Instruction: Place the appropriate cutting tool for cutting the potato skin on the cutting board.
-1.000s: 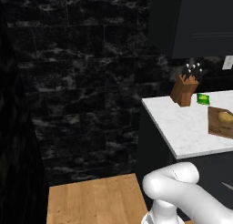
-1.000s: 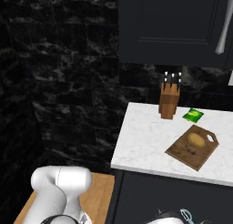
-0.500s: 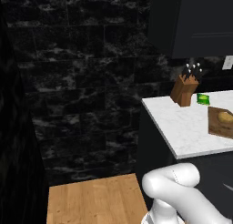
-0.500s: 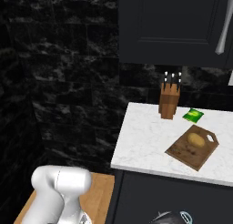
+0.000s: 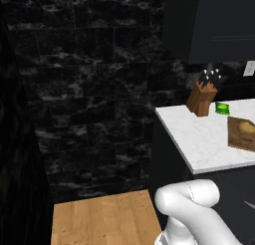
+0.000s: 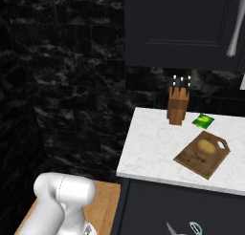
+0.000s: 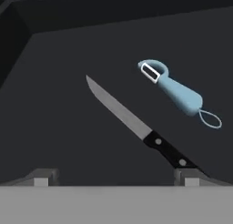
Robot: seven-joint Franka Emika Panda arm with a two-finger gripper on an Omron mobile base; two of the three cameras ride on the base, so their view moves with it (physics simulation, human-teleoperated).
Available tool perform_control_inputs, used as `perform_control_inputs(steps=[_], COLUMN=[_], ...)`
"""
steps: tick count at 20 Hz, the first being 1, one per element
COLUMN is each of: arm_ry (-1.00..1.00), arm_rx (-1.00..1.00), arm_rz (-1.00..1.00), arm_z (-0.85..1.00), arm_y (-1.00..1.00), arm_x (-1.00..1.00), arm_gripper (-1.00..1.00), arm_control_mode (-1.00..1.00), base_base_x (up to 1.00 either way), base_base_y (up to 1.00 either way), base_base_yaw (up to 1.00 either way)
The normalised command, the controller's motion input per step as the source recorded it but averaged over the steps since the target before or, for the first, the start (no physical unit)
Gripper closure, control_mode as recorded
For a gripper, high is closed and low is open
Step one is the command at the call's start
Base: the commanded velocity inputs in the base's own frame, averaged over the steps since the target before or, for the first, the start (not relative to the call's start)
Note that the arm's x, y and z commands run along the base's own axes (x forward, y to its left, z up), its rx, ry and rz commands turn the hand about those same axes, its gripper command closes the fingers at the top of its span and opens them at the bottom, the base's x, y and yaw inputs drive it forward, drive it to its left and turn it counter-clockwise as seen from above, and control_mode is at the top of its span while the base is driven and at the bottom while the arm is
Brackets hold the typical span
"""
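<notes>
Two-finger dark gripper [image 7: 113, 175] spread wide, holding nothing, above dark drawer floor [image 7: 59, 109]. Light-blue-handled peeler with silvery blade [image 7: 175, 90] lying just beside black-handled steel knife [image 7: 136, 125], apart from fingertips.

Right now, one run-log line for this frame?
phase: pre-grasp | claw: open, empty, over drawer | peeler: beside knife, apart | potato: on cutting board | next: likely grasp peeler
</notes>
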Motion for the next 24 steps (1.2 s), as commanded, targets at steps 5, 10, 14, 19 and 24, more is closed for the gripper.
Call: perform_control_inputs(steps=[5, 10, 14, 19, 24], arm_ry=[0.01, 0.02, 0.00, 0.05, 0.14], arm_rx=[-0.06, -0.16, -0.12, -0.11, -0.10], arm_rz=[0.00, 0.00, 0.00, 0.00, 0.00], arm_z=[0.57, -0.01, -0.16, 0.02, 0.04], arm_y=[0.00, 0.00, 0.00, 0.00, 0.00], arm_x=[0.21, 0.23, 0.18, 0.30, 0.22], arm_gripper=[-1.00, -1.00, -1.00, -1.00, -1.00], arm_control_mode=[-1.00, -1.00, -1.00, -1.00, -1.00], base_base_x=[0.00, 0.00, 0.00, 0.00, 0.00], base_base_y=[0.00, 0.00, 0.00, 0.00, 0.00], base_base_yaw=[0.00, 0.00, 0.00, 0.00, 0.00])
